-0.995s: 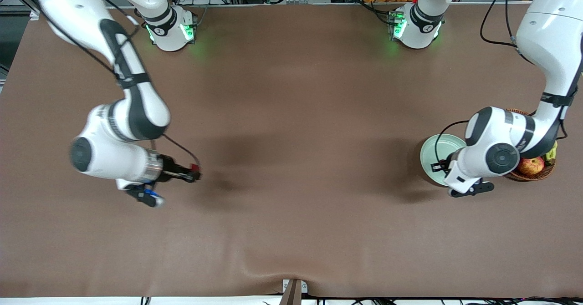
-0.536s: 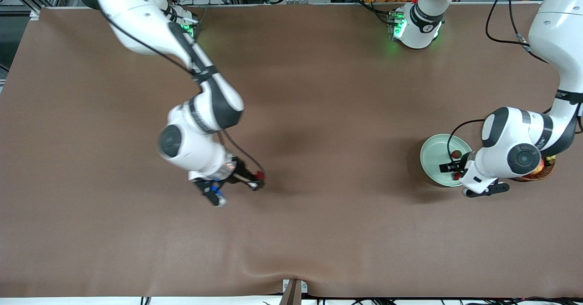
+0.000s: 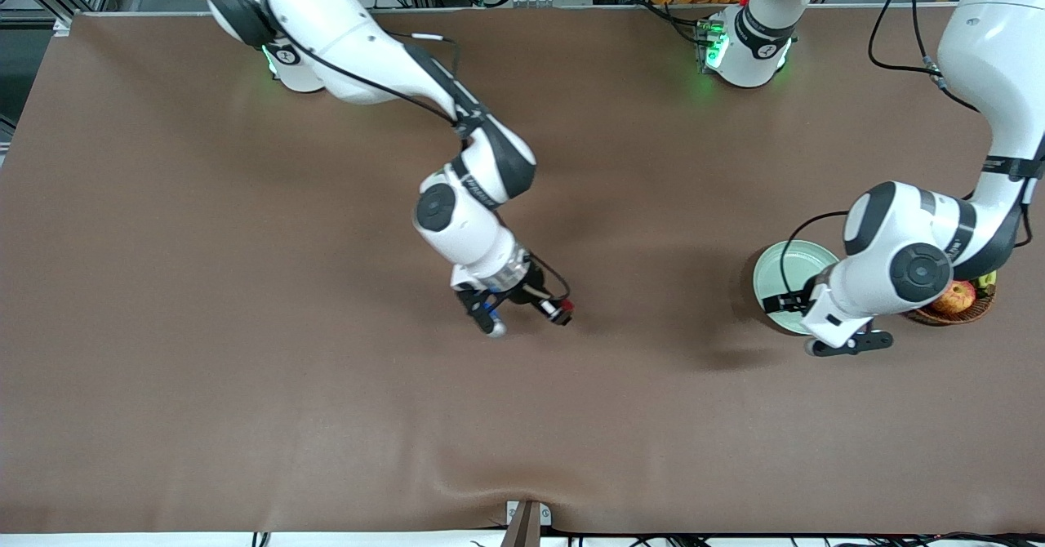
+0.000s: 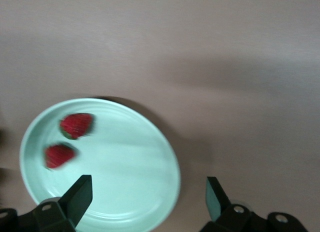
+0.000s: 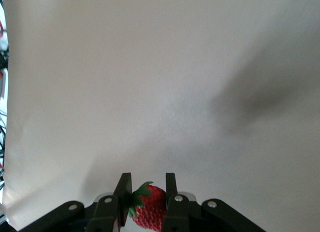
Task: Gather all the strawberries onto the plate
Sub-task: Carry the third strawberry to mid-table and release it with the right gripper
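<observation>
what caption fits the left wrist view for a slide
Open left gripper over the mint-green plate, two strawberries lying in it.

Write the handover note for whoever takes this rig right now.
Left hand: open, empty, over the plate at the left arm's end of the table.
Right hand: shut on a strawberry, up over the bare middle of the table.
Done: two strawberries lie in the plate.
Left: carry the third strawberry to the plate and release it. The fruit basket beside the plate stays out of it.
</observation>
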Robot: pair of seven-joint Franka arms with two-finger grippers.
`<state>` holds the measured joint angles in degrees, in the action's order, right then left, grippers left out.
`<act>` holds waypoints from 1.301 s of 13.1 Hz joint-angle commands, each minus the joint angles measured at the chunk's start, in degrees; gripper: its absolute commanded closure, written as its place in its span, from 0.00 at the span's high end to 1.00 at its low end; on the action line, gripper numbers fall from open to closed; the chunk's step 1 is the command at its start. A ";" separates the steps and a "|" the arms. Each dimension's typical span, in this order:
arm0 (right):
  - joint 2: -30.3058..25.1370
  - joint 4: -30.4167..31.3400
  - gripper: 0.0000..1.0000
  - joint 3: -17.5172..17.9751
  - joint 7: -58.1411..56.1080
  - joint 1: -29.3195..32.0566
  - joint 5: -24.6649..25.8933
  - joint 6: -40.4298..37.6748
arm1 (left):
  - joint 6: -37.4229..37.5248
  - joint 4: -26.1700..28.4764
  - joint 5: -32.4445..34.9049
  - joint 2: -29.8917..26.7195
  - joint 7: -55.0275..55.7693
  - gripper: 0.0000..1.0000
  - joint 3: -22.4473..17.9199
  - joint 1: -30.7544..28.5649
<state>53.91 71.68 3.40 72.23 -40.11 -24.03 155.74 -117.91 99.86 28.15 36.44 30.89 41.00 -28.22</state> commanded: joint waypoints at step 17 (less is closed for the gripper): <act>-4.42 -3.56 1.00 -1.03 -5.60 5.99 0.04 -19.83 | -10.93 -4.14 -0.11 9.78 29.64 1.00 -0.04 20.20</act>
<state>52.95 66.92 1.57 69.62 -36.95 -23.90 141.35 -127.47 98.85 28.09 43.11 55.62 41.08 -11.40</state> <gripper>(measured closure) 0.000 0.000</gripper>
